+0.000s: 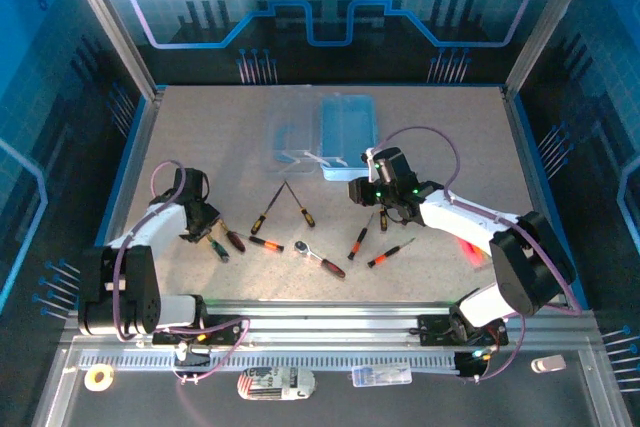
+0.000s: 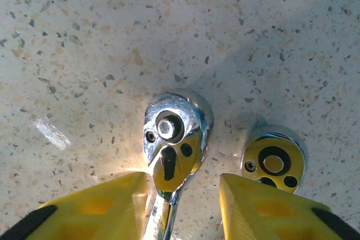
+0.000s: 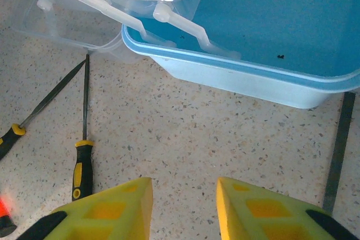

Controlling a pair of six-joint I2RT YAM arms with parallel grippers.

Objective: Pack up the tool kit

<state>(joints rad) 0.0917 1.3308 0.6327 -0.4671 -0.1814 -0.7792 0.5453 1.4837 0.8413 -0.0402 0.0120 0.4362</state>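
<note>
Hovering with fingers apart, the left claw [image 2: 184, 195] has the shaft of the ratchet wrench [image 2: 174, 139] between them, not clamped. The right claw [image 3: 184, 195] is also apart, holding nothing. The blue box [image 3: 236, 80] lies just ahead of it and a screwdriver [image 3: 83, 164] lies to its left.

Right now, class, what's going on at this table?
Two robot arms are packing a tool kit. The left hand straddles the shaft of a chrome ratchet; a firm grip isn't clear. The right hand hangs open and empty just short of the open blue box. Screwdrivers lie loose on the table.
</note>
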